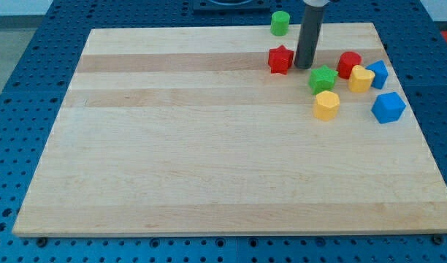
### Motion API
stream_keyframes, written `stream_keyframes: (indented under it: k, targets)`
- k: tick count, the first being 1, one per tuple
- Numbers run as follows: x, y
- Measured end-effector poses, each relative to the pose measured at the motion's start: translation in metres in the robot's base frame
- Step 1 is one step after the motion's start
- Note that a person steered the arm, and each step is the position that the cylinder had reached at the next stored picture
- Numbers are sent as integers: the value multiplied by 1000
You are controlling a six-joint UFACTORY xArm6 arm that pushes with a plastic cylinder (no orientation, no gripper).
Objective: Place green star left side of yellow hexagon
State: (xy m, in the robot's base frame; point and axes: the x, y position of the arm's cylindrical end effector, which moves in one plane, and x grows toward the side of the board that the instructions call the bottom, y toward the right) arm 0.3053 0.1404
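Camera view: wooden board (209, 161), blue pegboard (33, 44)

Yellow hexagon (326, 105) left flank free; green star (323, 79) crowds above.

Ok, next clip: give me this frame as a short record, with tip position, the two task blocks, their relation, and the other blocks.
tip: my tip is on the board, between the red star and the green star, just up-left of the green star
green star: directly above the yellow hexagon, close to it
task state: green star not yet on the hexagon's left
other blocks: green cylinder at the view's top; red block, yellow block, two blue blocks at the view's right
surface: wooden board
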Motion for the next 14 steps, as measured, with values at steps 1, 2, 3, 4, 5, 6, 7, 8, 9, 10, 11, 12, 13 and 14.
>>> stream_keyframes:
  k: [1, 2, 3, 4, 5, 6, 7, 8, 9, 10, 11, 12, 13, 14]
  targets:
    - [-10, 23]
    - [-10, 43]
    - [-10, 52]
    - [0, 54]
    - [21, 54]
    - [44, 54]
    - [66, 54]
    - [71, 46]
    - [69, 38]
    - [55, 38]
    - [41, 38]
    - [28, 38]
    - [26, 38]
    - [26, 38]
